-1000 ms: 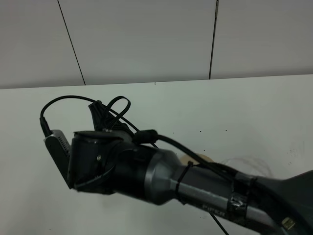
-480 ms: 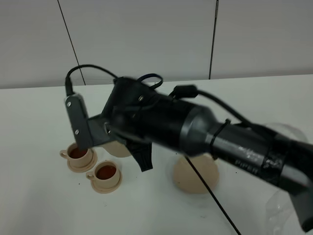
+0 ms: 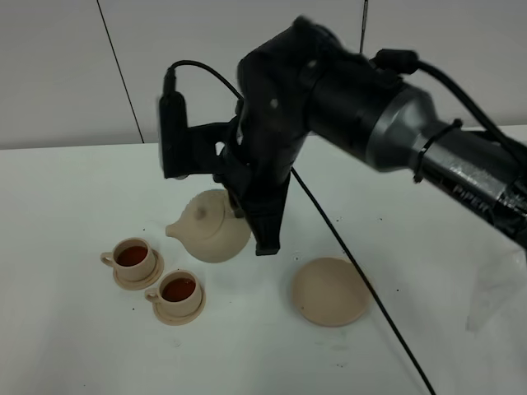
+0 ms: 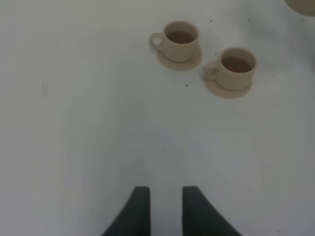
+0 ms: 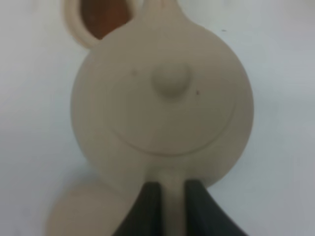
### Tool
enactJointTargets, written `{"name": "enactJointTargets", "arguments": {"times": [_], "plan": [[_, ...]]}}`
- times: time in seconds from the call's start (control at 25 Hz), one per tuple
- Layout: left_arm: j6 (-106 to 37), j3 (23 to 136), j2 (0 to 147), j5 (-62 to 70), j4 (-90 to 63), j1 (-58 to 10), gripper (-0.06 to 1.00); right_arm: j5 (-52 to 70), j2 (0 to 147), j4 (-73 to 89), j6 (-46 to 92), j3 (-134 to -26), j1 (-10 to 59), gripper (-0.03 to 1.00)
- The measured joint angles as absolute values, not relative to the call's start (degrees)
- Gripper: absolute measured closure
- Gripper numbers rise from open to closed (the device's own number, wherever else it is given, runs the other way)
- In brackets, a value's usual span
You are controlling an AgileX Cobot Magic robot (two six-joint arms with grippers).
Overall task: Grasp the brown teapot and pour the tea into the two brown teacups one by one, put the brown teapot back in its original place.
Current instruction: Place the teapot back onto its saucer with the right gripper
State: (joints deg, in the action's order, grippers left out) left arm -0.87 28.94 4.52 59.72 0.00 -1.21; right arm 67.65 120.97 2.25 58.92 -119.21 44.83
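Observation:
The brown teapot [image 3: 210,228] hangs a little above the table, spout pointing left toward the two brown teacups [image 3: 133,257] [image 3: 179,289]. Each cup stands on its small saucer and holds dark tea. My right gripper [image 3: 262,233] reaches across from the right and is shut on the teapot's loop handle. In the right wrist view the fingers [image 5: 147,209] pinch the handle below the teapot [image 5: 162,103]. The wide saucer, the original place [image 3: 331,291], lies bare to the teapot's right. My left gripper [image 4: 165,196] hovers over bare table, slightly open and empty, with both cups [image 4: 179,38] [image 4: 235,68] ahead of it.
The white table [image 3: 428,189] runs back to a grey panelled wall. A black cable [image 3: 362,280] trails from the right arm across the wide saucer's right edge. A clear plastic sheet [image 3: 498,288] lies at the right edge. A cup rim [image 5: 101,17] shows beyond the teapot's spout.
The right arm has swung up and away from the camera, uncovering the cups and the teapot. The teapot has moved slightly up and to the right, away from the cups.

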Motion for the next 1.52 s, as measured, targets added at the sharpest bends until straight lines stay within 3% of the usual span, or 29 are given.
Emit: {"name": "enactJointTargets", "arguments": {"times": [0.64, 1.52], "plan": [[-0.9, 28.9, 4.5, 59.7, 0.0, -1.2, 0.71, 63.8, 121.0, 24.7, 69.5, -119.5, 41.0, 0.87], [-0.9, 28.9, 4.5, 59.7, 0.0, -1.2, 0.71, 66.4, 121.8, 20.4, 69.1, -119.5, 40.1, 0.87]]}}
